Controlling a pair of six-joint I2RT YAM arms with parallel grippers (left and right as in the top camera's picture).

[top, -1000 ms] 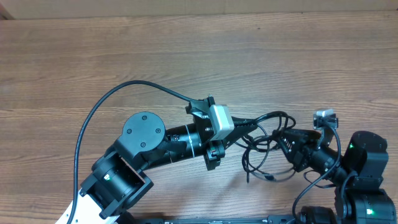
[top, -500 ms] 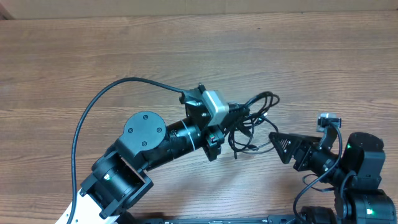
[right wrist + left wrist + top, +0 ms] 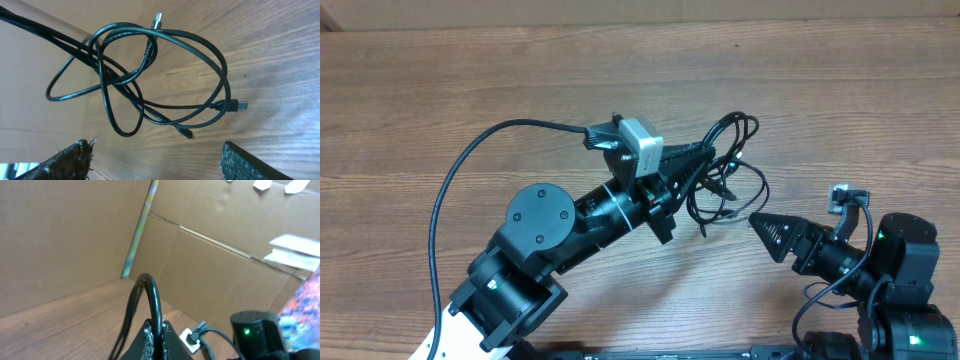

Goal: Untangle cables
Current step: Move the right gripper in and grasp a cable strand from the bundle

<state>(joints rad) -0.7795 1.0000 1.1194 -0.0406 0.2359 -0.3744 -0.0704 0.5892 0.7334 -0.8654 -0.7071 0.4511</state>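
Thin black cables point(image 3: 724, 186), tangled into several overlapping loops, centre-right of overhead frame, strands bunched together at the left side. In right wrist view, knotted crossing upper-left of centre, wide loop sweeping right; silver plug point(image 3: 157, 19) at top, blue-tipped plug point(image 3: 239, 105) at right, small dark plug point(image 3: 186, 133) low centre.

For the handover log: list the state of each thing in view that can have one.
left pincer: shut on the cables.
right pincer: open, empty, apart from the cables.
cables: tangled in overlapping loops, plug ends loose.
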